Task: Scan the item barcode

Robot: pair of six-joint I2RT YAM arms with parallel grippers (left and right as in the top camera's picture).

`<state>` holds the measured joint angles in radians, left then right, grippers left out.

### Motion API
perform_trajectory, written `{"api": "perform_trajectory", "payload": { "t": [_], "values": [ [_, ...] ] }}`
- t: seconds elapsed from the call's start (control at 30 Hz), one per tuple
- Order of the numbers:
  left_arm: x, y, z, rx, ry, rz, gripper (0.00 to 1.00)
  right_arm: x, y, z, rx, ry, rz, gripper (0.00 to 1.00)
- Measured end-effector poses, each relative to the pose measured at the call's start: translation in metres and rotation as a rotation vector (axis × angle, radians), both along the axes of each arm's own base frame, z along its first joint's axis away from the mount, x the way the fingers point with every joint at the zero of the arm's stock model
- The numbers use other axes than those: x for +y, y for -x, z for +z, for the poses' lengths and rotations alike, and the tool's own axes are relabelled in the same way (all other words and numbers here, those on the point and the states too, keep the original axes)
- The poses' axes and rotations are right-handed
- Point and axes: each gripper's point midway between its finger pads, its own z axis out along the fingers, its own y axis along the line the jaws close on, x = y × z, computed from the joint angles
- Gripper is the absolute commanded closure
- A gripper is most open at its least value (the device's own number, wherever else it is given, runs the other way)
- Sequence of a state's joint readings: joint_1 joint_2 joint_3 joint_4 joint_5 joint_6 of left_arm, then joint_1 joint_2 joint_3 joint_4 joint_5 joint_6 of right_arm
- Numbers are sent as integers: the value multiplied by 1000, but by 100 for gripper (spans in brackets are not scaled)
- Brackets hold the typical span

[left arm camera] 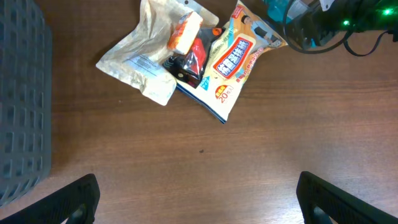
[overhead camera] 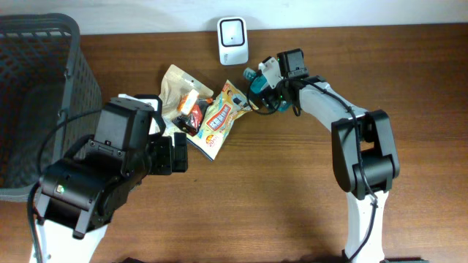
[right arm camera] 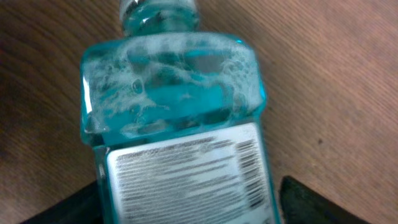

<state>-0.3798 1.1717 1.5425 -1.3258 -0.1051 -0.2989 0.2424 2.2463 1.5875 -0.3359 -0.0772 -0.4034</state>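
Left arm (overhead camera: 95, 175): looming largest under the overhead camera, sitting at 8 o'clock of the table (overhead camera: 292, 190)
Left gripper (left arm camera: 196, 183): fingers standing fully apart; holding nothing; hovering over bare wood at 6 o'clock of the packets
Teal bottle (right arm camera: 174, 106): lying on the wood at 5 o'clock of the scanner; neck pointing to 12 o'clock in the right wrist view; white label facing up, barcode running along its 3 o'clock edge
Right gripper (right arm camera: 186, 208): dark fingers sitting wide on either side of the bottle's lower body; whether they are pressing it, cannot tell
Scanner (overhead camera: 232, 40): white; standing at the table's 12 o'clock edge
Snack packets (overhead camera: 219, 117): lying heaped at 7 o'clock of the scanner, overlapping a beige pouch (overhead camera: 175, 84)
Basket (overhead camera: 36, 66): dark mesh; sitting at 9 o'clock
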Motion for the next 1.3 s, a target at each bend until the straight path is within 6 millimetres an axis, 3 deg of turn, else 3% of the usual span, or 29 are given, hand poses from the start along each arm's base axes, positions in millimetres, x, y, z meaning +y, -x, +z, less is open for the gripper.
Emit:
{"api": "perform_trajectory", "payload": {
  "t": [0.13,0.33,0.53,0.67,0.77,0.93,1.03,1.1,1.3],
  "values": [
    [0,0,0,1,0,0,1,-2,8,-4,46,-1,-21,29],
    [0,0,0,1,0,0,1,-16,24,-4,130,23,-137,29],
    [0,0,0,0,0,0,1,-40,67,-3,292,97,-269,29],
    [0,0,0,0,0,0,1,-53,101,17,388,131,-344,28],
    [0,0,0,0,0,0,1,-61,119,41,410,148,-382,21],
    [0,0,0,0,0,0,1,-64,121,81,337,123,-411,21],
    [0,0,0,0,0,0,1,-64,121,82,335,119,-417,15],
    [0,0,0,0,0,0,1,-64,121,82,334,118,-418,4],
    [0,0,0,1,0,0,1,-54,127,80,370,75,-392,3]
  ]
}}
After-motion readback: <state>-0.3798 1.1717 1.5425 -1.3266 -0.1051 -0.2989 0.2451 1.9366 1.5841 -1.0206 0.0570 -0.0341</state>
